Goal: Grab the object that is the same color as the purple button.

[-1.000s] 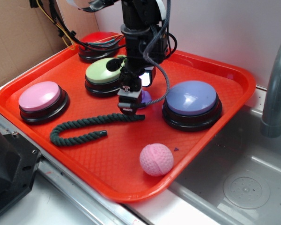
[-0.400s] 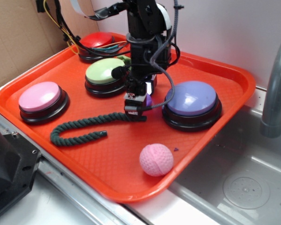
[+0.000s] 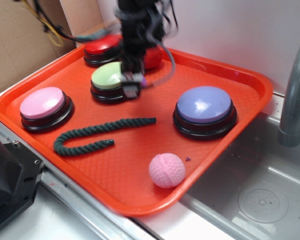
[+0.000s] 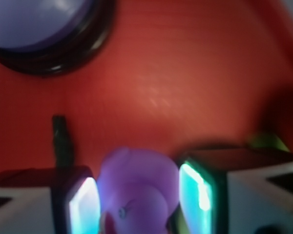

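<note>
tray [image 3: 230,75]: red, fills most of the exterior frame.
purple button [image 3: 205,104]: right of centre; upper left in the wrist view.
gripper [image 3: 132,86]: blurred, upper centre, raised above the tray; pads [image 4: 82,208] clamped on the duck's flanks.
purple duck [image 4: 136,192]: bottom centre of the wrist view, held between the jaws.
handling: likely light, soft, squashy rubber; a side-to-side pinch looks right.
heading: head low in frame; long axis unclear from this blurred view.
</note>
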Tool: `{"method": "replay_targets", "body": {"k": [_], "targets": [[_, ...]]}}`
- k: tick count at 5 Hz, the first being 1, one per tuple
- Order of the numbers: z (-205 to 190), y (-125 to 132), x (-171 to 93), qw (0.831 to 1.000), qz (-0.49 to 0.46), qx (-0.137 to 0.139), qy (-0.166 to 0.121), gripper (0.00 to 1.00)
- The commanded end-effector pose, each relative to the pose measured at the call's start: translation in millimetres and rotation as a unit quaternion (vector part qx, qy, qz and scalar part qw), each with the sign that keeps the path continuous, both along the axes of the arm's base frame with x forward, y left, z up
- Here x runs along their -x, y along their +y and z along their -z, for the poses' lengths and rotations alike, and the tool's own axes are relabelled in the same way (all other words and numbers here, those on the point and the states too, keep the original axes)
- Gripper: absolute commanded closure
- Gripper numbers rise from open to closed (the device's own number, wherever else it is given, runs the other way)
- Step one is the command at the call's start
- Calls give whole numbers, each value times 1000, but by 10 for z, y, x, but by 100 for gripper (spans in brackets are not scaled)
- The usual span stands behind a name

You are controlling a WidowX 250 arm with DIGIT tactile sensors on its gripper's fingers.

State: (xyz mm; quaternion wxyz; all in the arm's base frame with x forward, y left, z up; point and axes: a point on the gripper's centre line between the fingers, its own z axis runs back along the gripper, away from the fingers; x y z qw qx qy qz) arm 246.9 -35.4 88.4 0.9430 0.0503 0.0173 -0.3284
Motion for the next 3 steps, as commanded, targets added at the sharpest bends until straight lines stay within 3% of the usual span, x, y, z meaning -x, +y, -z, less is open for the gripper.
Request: {"method": "replay_targets", "body": {"k": [1, 2, 3], "targets": [[-1114, 67, 123, 976, -204, -19, -70, 100], [-1236, 98, 251, 943, -308, -60, -107, 100], [-1189, 115, 209, 934, -344, -72, -72, 51]]}}
